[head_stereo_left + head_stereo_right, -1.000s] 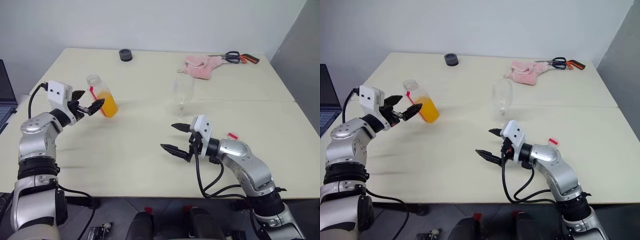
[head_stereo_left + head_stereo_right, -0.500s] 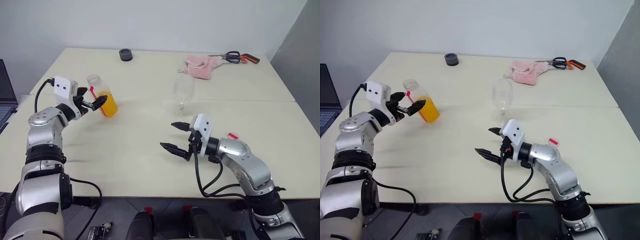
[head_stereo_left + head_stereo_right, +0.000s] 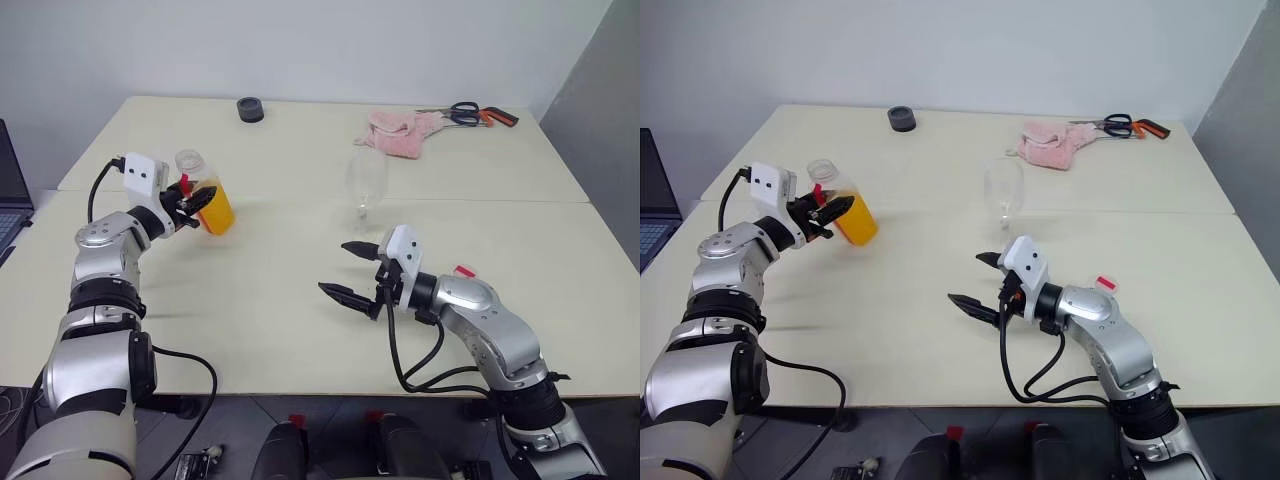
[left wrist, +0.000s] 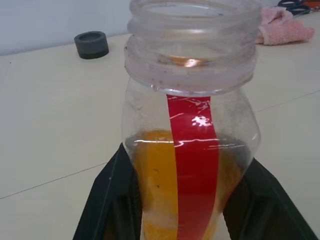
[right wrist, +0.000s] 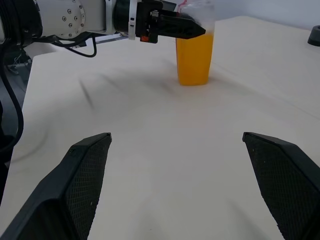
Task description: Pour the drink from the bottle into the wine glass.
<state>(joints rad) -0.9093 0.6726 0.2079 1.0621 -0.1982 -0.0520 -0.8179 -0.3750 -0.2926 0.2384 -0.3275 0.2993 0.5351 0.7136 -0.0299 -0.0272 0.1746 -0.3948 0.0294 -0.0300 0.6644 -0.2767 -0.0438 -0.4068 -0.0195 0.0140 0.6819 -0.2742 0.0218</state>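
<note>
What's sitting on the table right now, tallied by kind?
Bottle with orange drink: 1
Wine glass: 1
Dark round cap: 1
Pink cloth: 1
Scissors: 1
Small red and white piece: 1
Orange and black handled tool: 1
Total: 7

The bottle [image 4: 192, 135] stands in the centre of the frame, uncapped, its open threaded mouth at the top edge. A red strip [image 4: 194, 165] runs down its front. The drink [image 4: 155, 185] fills its lower part, bright orange. The left gripper [image 4: 192, 200] clamps it, one black finger [image 4: 107, 200] on each flank at the bottom. A dark round cap [image 4: 92, 44] lies upper left on the cream table [image 4: 55, 125]; a pink cloth [image 4: 282, 26] shows upper right
</note>
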